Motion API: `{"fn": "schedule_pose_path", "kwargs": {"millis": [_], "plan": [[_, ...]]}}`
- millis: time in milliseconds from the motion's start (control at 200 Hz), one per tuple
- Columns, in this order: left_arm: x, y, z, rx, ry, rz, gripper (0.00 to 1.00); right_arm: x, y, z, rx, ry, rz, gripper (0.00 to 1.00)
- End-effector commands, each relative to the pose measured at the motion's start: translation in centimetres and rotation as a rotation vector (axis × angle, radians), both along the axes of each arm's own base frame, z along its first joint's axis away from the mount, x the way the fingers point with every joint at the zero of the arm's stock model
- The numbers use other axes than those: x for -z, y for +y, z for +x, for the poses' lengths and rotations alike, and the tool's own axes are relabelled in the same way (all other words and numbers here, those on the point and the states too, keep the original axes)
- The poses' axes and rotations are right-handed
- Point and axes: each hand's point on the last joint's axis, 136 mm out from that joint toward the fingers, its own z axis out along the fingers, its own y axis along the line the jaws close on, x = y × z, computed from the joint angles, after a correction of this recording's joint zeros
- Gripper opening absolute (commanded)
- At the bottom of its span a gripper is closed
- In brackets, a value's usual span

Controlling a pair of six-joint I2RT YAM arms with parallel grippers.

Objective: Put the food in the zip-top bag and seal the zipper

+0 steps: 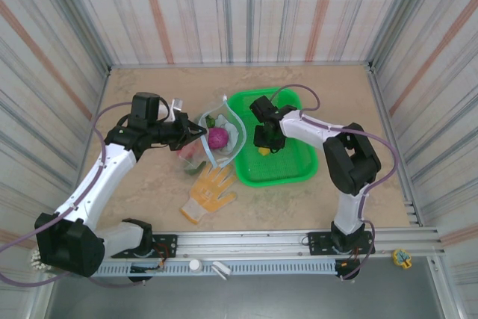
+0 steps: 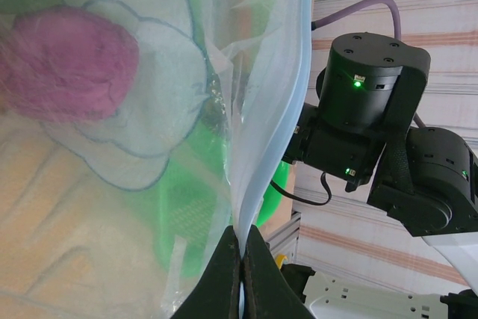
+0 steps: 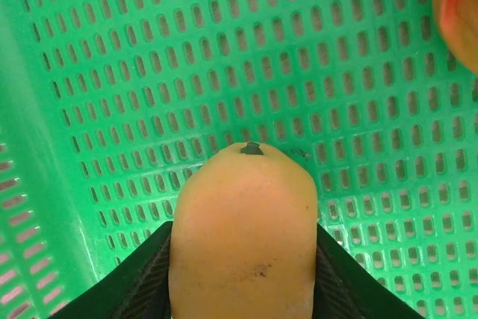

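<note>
The clear zip-top bag (image 1: 224, 140) stands held open left of the basket, with a purple food piece (image 1: 217, 137) and green and red pieces inside. My left gripper (image 1: 200, 133) is shut on the bag's pale blue zipper (image 2: 270, 102); its jaws (image 2: 243, 263) pinch the strip, and the purple food (image 2: 67, 61) shows through the plastic. My right gripper (image 1: 265, 146) is down in the green basket. Its fingers (image 3: 142, 274) press both sides of a yellow-orange toy fruit (image 3: 243, 229). Another reddish food piece (image 3: 459, 5) lies at the top right corner.
The bright green mesh basket (image 1: 291, 169) sits right of the bag, its floor (image 3: 224, 57) just under the held fruit. A yellow-orange work glove (image 1: 209, 190) lies on the table in front of the bag. Striped walls enclose the table on three sides.
</note>
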Motion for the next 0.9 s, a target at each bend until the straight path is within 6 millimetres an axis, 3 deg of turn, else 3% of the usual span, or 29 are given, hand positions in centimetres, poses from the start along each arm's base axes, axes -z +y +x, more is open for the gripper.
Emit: {"fn": "schedule_pose_path", "kwargs": {"millis": [0, 175, 361, 446, 566, 676, 897], "plan": [[-1.0, 0.0, 0.7, -0.012, -0.022, -0.001, 0.00, -0.8, -1.2, 0.1, 0.016, -0.006, -0.033, 0.35], [-1.7, -0.1, 1.0, -0.015, -0.026, -0.006, 0.00, -5.6, -2.8, 0.0, 0.039, -0.081, 0.016, 0.35], [-2.6, -0.3, 1.1, -0.011, -0.026, -0.017, 0.00, -14.3, -3.0, -1.2, -0.016, -0.277, 0.153, 0.34], [-2.6, -0.3, 1.1, -0.015, -0.026, -0.015, 0.00, -18.3, -1.4, -2.4, -0.101, -0.373, 0.287, 0.33], [-2.6, -0.2, 1.1, -0.016, -0.023, -0.011, 0.00, -22.9, 2.9, -4.7, -0.281, -0.466, 0.479, 0.31], [-2.5, -0.4, 1.3, -0.016, -0.011, -0.010, 0.00, -23.3, 6.8, -6.1, -0.423, -0.459, 0.468, 0.30], [-3.4, -0.3, 1.2, -0.025, -0.036, -0.011, 0.00, -19.8, 13.1, -5.2, -0.508, -0.386, 0.471, 0.29]]}}
